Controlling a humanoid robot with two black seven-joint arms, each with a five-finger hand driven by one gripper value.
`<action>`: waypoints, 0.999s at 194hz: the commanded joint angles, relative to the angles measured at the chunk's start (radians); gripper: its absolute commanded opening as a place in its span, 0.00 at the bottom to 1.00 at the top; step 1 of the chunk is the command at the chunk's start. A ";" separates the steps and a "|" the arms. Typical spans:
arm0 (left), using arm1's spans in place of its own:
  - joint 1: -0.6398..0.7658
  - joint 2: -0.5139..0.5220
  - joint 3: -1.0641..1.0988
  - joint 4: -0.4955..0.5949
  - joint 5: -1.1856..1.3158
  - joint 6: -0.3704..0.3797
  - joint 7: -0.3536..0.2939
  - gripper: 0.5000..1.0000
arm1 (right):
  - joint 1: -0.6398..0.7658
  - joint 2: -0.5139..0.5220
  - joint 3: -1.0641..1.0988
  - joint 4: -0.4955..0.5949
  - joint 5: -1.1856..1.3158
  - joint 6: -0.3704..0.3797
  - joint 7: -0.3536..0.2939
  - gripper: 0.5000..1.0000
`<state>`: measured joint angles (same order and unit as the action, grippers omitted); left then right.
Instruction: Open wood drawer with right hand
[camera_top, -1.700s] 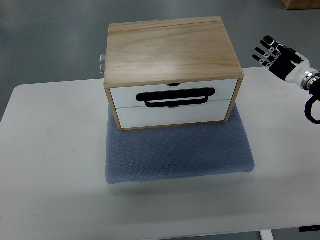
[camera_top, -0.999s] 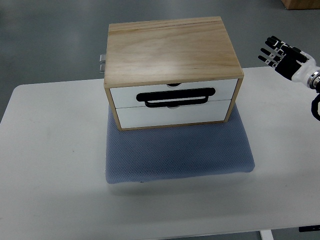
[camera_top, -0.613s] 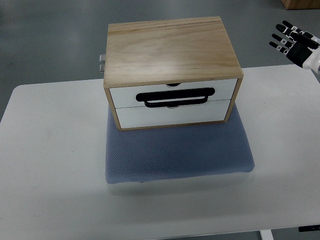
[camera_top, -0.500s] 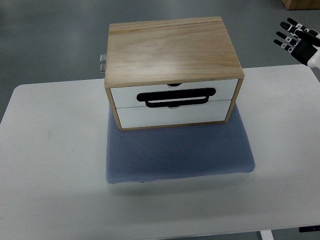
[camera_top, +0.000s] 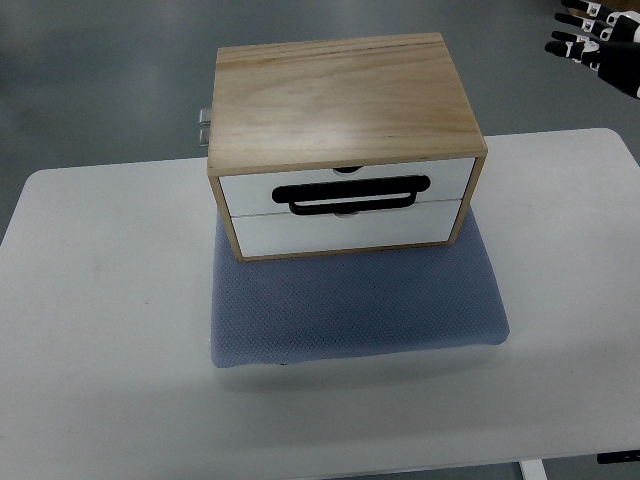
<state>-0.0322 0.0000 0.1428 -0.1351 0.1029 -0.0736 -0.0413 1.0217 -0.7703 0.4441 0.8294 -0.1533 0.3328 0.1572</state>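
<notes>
Right robot hand (camera_top: 600, 38) sits at the top-right corner, mostly cut off by the frame edge, over the floor and beyond the bench (camera_top: 100, 330). Only the black fingers (camera_top: 572, 46) with white joints show; they look extended and spread, gripping nothing. Well apart from the box, no contact. Left robot hand not visible.

Wood drawer box (camera_top: 345, 140) stands on a blue-grey mat (camera_top: 360, 310) around the bench centre, white fronts facing the camera. Two drawers stacked: upper drawer (camera_top: 250, 190) and lower drawer (camera_top: 340, 230). Both fronts sit flush with the wooden frame, so both look fully closed. Black loop handle (camera_top: 355, 193) lies across the seam between the two fronts; can't tell for sure which drawer it belongs to. Small metal fitting (camera_top: 204, 125) on the box's left side.

Progress: nothing done yet, judging by the layout. Handle untouched, drawer closed. Still left: bring the right robot hand to the front, hook the handle, pull the drawer toward the camera.
</notes>
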 joint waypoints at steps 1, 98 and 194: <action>0.000 0.000 0.000 0.000 0.000 0.000 0.000 1.00 | 0.027 -0.061 -0.002 0.088 -0.104 0.003 0.027 0.85; 0.000 0.000 0.000 0.000 0.000 0.000 0.000 1.00 | 0.330 -0.181 -0.308 0.550 -0.361 0.009 0.079 0.85; 0.000 0.000 0.000 0.000 0.000 0.000 0.000 1.00 | 0.377 -0.064 -0.404 0.743 -0.505 0.100 0.068 0.88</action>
<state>-0.0322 0.0000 0.1426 -0.1350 0.1028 -0.0736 -0.0415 1.4023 -0.8701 0.0670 1.5764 -0.6243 0.4364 0.2258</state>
